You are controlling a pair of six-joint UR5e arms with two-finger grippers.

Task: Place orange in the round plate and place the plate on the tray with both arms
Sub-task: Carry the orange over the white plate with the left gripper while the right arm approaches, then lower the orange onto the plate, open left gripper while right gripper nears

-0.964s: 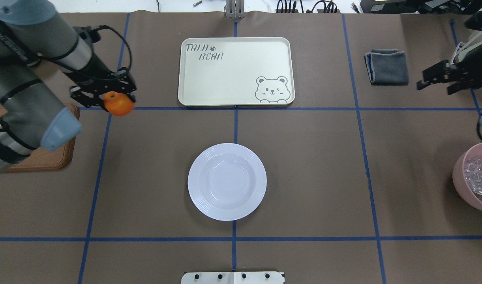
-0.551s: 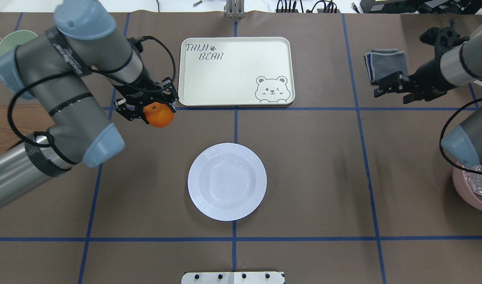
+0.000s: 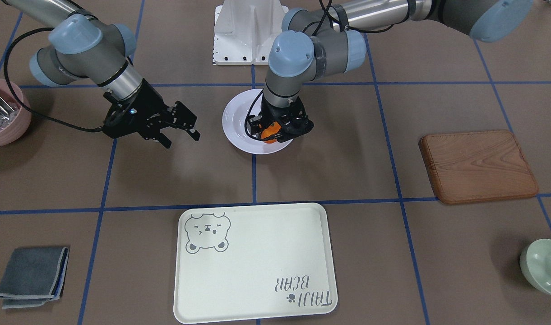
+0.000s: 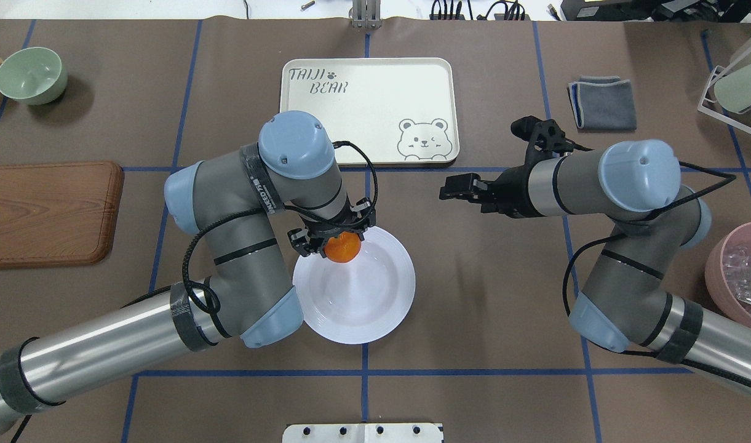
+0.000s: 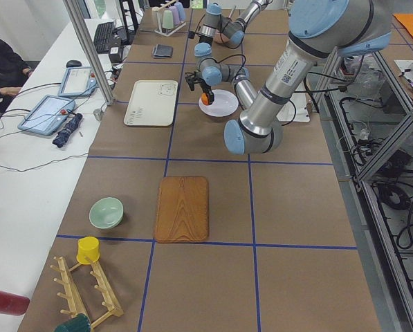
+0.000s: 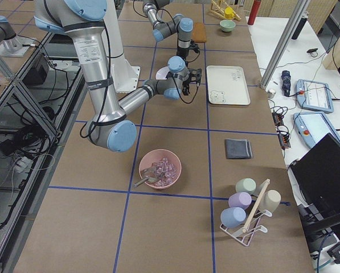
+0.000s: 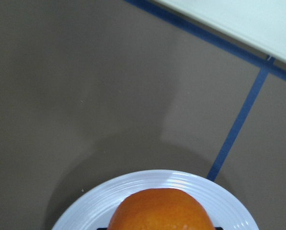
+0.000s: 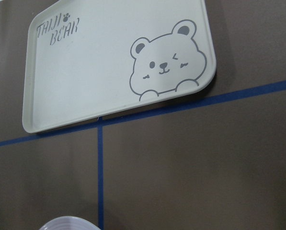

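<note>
Bright-orange fruit has been carried rightward across the table within the last second. The orange (image 4: 343, 248), earlier held out near the wooden board (image 4: 43, 212), is now hung over the far left part of the round plate (image 4: 375, 307). It is clamped in the left gripper (image 4: 338, 241), whose fingers are closed onto its sides. The plate and the tray (image 4: 363, 111) beyond it have not been shifted. Further right, the right gripper (image 4: 458, 186) has been brought in from the table's edge to a spot near the plate's right side and short of the tray's near corner. Its jaws are seen spread apart in the front-facing view, with nothing between them.

From this it is judged that the first step is nearly done: only lowering and release are left before the orange is in the plate. The right arm appears to have been staged for the two-arm lift to the tray. Whether the fruit is already touching the plate cannot be told.

The orange is seen as a small, smooth, round mandarin, much smaller than the plate. In the left wrist view its rounded side is shown at the bottom edge, over the ribbed white rim. It is likely to roll once released, so the deep well should be favoured over the rim.
</note>
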